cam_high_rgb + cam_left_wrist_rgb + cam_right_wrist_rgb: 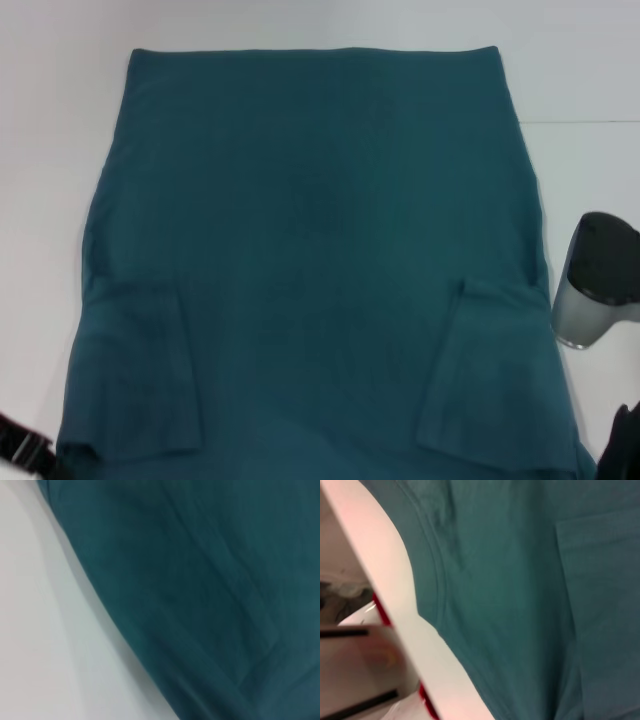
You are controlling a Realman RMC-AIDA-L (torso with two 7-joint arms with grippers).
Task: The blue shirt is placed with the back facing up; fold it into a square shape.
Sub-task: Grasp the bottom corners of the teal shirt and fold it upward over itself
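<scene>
The blue shirt (310, 250) lies flat on the white table (50, 150), plain back up, hem at the far edge. Both short sleeves are folded inward onto the body near the robot. Right arm (598, 285) sits just beside the shirt's right edge; left arm (22, 445) perhaps touches its near-left corner. Neither gripper's fingers show, so I cannot tell their state.

In the head view, the right arm (597, 293) shows as a rounded housing, glossy black on top over a silver-grey lower shell (smooth, no markings visible). A black part of the left arm (22, 445) shows at the picture's lower corner.
</scene>
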